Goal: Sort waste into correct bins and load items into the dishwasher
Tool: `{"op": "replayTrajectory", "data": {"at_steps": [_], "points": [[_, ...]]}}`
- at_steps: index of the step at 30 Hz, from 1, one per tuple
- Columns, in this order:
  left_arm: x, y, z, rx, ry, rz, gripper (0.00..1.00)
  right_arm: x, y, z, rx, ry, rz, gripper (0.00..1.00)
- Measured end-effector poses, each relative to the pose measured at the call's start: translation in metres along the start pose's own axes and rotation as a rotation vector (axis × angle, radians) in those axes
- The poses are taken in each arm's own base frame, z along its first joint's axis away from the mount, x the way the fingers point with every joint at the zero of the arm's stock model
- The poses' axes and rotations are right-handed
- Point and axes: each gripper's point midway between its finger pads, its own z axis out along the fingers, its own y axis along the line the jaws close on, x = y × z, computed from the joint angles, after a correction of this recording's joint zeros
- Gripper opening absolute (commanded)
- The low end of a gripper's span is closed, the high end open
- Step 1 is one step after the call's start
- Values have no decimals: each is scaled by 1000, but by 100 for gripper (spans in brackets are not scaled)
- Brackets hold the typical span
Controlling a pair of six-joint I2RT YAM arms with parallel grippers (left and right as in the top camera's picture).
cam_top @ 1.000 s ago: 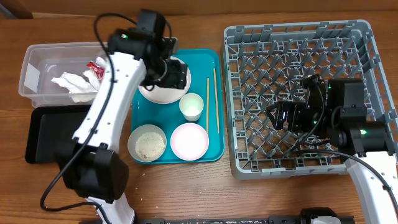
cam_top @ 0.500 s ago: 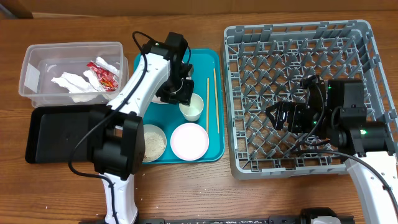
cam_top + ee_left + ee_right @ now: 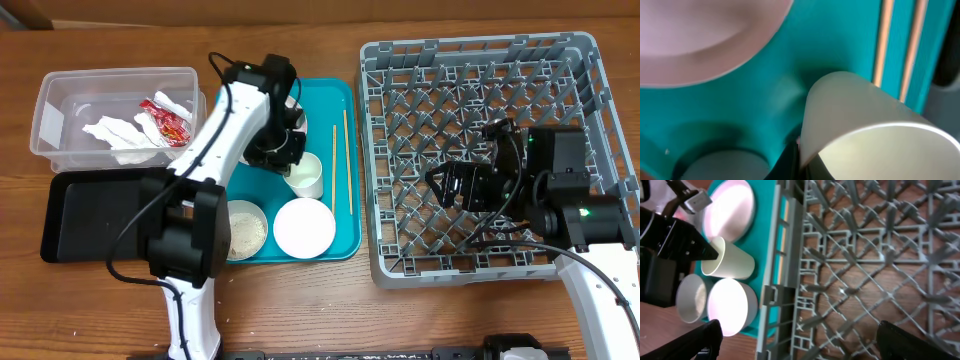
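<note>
Two black fingers of the left gripper (image 3: 287,160) are closed together on the rim of the small white cup (image 3: 308,177), pinching its thin wall. In the left wrist view one finger (image 3: 788,162) shows dark at the bottom edge, tight against the outside of the cup just below its lip. The cup is upright, mouth toward the gripper and base away from it, over the teal tray (image 3: 340,100); whether its base touches the tray I cannot tell. It lies between the round white plate (image 3: 732,210), partly under the left arm, and the white bowl (image 3: 304,227), with the two chopsticks (image 3: 346,150) lying side by side just beyond it. Beside that bowl is the grey-white bowl (image 3: 243,228) with beige grains in it. The right gripper (image 3: 450,186) hangs over the floor of the grey dish rack (image 3: 480,60) with its fingers spread wide apart and nothing between them. The clear tub (image 3: 60,100) holds crumpled napkin pieces (image 3: 115,135) and the red-and-white snack wrapper (image 3: 165,120), whose print is too small to read. The black tray (image 3: 90,215) sits just beside the tub.
</note>
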Motion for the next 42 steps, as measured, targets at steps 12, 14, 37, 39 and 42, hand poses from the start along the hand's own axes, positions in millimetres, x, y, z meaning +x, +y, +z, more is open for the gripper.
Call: {"op": "replayTrajectory", "data": {"at_steps": [12,14,37,39,42], "points": [[5,-64,-130,720,-172,128,4,-31,62,-2,-375,-73,-36,100],[12,-75,-139,799,-168,151,4,-34,70,0,-439,-67,-44,99],[30,-123,-186,1147,-186,242,4,-48,154,-16,-911,-48,-219,94],[32,-129,-186,1160,-178,252,4,-46,160,-12,-903,-46,-224,94],[35,-137,-186,1167,-164,267,4,-46,168,-9,-898,-55,-240,92]]}}
